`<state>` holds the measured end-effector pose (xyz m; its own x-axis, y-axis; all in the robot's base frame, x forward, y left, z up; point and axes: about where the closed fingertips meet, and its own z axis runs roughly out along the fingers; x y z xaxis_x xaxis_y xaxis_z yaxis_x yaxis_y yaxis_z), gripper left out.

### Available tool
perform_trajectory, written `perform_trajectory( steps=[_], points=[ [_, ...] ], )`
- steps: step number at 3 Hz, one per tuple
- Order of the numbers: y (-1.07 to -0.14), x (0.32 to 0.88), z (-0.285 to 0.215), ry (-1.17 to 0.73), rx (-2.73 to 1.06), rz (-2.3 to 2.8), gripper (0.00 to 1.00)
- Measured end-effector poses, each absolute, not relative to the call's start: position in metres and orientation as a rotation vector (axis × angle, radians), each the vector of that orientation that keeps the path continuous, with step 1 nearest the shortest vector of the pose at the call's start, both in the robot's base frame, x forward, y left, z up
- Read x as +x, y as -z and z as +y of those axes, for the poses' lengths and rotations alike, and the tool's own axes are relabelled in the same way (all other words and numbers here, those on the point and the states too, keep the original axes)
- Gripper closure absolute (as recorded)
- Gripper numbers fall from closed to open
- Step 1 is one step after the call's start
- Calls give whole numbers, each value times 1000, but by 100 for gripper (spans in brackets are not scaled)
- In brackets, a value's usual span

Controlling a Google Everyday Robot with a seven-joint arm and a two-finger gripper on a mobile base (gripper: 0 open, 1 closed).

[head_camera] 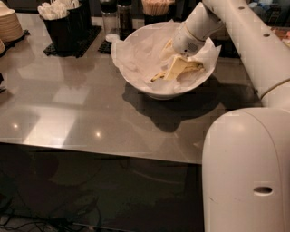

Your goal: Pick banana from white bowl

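Observation:
The white bowl [156, 94] stands at the back middle of the grey table, lined with crumpled white paper. The banana [159, 76], dull yellow with dark streaks, lies in the bowl's right half, partly hidden. My gripper [177, 69] reaches down into the bowl from the upper right and sits right on the banana's middle, covering it. The banana's dark left tip sticks out to the left of the gripper, and another part shows to its right.
A black caddy [63, 25] of white utensils stands at the back left, and a stack of tan plates [9, 25] at the far left. Shakers [115, 13] and a cup of wooden sticks [158, 7] stand behind the bowl. My white body [247, 172] fills the front right.

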<state>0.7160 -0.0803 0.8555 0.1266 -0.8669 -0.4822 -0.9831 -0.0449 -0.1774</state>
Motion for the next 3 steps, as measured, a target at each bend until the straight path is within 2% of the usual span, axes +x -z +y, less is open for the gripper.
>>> perform_trajectory(
  steps=[2,3],
  points=[
    [-840,721,-82,-375,-1935,1803,33],
    [-839,721,-82,-379,-1933,1803,51]
  ],
)
